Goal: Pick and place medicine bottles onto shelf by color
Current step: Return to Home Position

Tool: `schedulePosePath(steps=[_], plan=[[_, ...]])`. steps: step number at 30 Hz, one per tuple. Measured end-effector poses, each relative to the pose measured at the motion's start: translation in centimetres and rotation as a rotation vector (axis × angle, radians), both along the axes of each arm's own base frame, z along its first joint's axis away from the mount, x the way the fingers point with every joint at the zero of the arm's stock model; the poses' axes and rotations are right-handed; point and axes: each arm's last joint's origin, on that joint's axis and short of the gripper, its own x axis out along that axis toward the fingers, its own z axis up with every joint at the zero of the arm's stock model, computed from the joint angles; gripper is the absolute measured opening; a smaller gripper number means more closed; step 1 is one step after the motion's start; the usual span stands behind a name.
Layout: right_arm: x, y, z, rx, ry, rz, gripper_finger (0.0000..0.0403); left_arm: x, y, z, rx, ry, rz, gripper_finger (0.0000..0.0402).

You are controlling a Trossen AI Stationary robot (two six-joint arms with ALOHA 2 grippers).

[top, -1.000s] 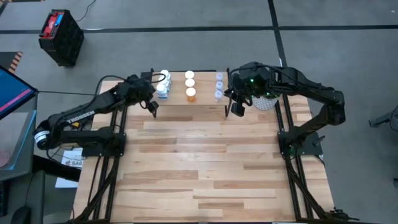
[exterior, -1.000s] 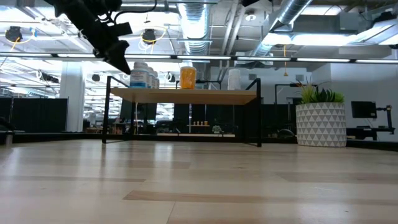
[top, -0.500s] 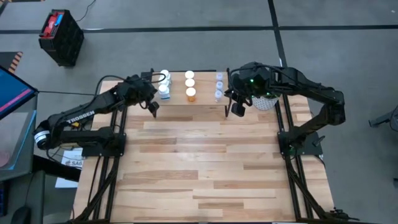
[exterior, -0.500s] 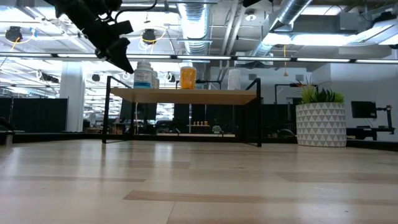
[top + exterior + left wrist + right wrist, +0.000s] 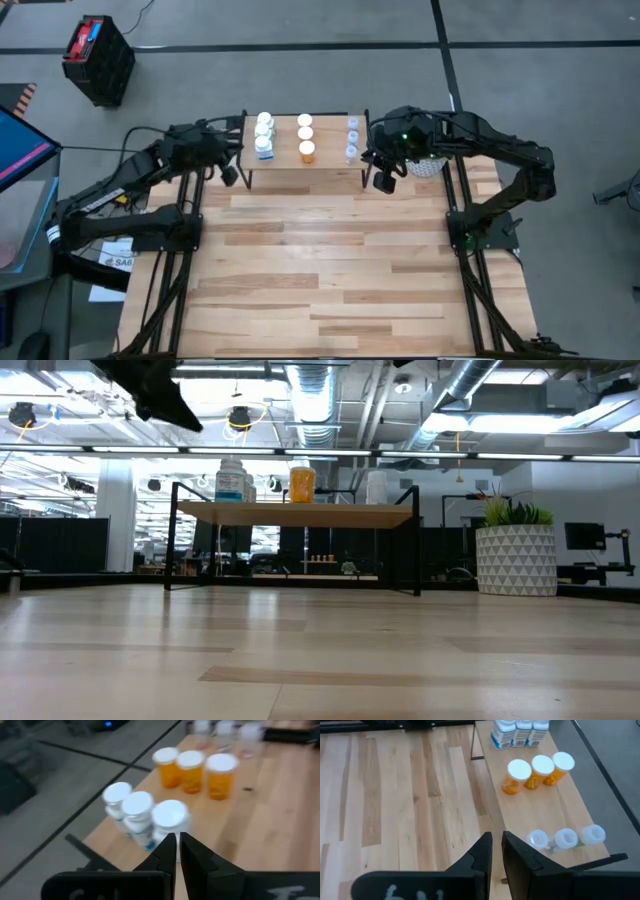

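Note:
The shelf [image 5: 325, 158] stands on thin black legs at the table's far edge. On its wooden top stand three rows of white-capped medicine bottles: white ones with blue labels [image 5: 263, 135] on the left, orange ones [image 5: 305, 136] in the middle, and clear ones [image 5: 352, 138] on the right. My left gripper [image 5: 229, 174] hangs shut and empty off the shelf's left end, above shelf height [image 5: 165, 400]. Its wrist view looks down on the white bottles [image 5: 142, 815] and the orange ones [image 5: 192, 767]. My right gripper [image 5: 383, 181] hangs shut and empty off the shelf's right near corner.
A white patterned plant pot [image 5: 515, 558] stands on the table right of the shelf [image 5: 300, 515]. The wide wooden tabletop [image 5: 320, 270] stretches in front of the shelf. Off the table, a black crate [image 5: 97, 60] sits on the floor at the far left.
My left gripper has risen and drawn back toward the table's left edge, away from the white bottles, staying shut. The front white bottle has shifted slightly right; the other bottles and the shelf have kept still.

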Motion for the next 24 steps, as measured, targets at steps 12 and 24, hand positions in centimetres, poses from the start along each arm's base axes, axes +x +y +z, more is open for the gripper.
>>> schedulePosePath(steps=[12,24], plan=[[0.2,1.7,0.0,0.017,-0.005,0.05,0.0065,-2.1,-3.4,-1.2,-0.137,-0.207,-0.375,0.0005],[0.3,2.5,0.0,0.02,-0.007,0.078,0.0065,-2.7,-4.4,-6.4,-0.096,-0.454,-0.392,0.0]])
